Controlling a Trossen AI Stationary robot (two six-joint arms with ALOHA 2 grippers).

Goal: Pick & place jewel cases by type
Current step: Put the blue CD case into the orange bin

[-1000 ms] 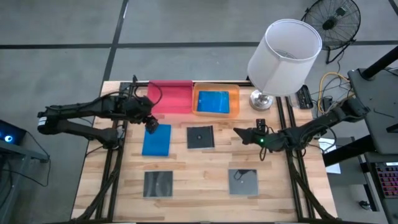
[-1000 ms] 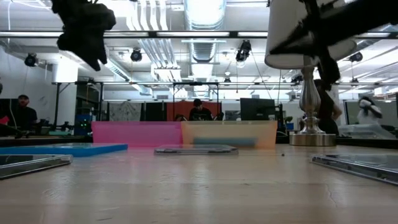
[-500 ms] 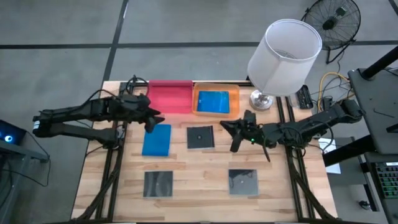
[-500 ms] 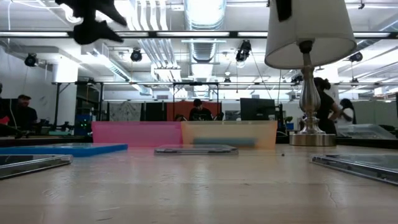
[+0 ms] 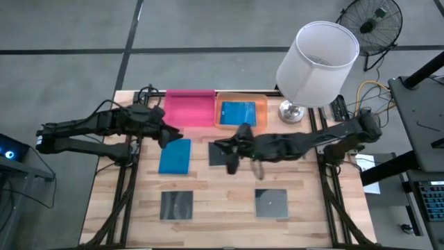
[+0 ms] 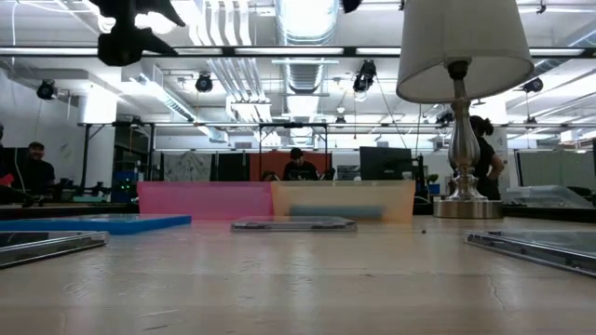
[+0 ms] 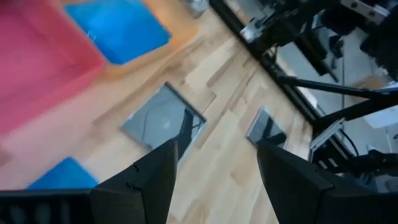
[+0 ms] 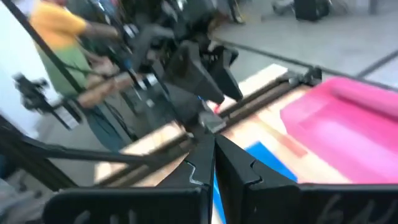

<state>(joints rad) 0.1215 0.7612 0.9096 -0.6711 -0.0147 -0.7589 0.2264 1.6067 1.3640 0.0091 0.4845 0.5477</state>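
While orange tray (image 5: pixel 240 114) holds 1 blue case (image 5: pixel 238 112), pink tray (image 5: pixel 190 107) sits beside; left end effector (image 5: pixel 168 135) spread, right end effector (image 5: pixel 231 154) pressed together.

Materials and surface finish

Pale planked wood table (image 5: pixel 222 194); glossy grey plastic cases (image 5: pixel 177 205); translucent plastic pink tray (image 5: pixel 191 107), 12 o'clock.

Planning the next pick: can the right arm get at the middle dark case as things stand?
Probably yes. The right gripper hangs over the middle dark case, with nothing on the case. But its fingers are shut, so they must open first. The left gripper stays clear, by the blue case.
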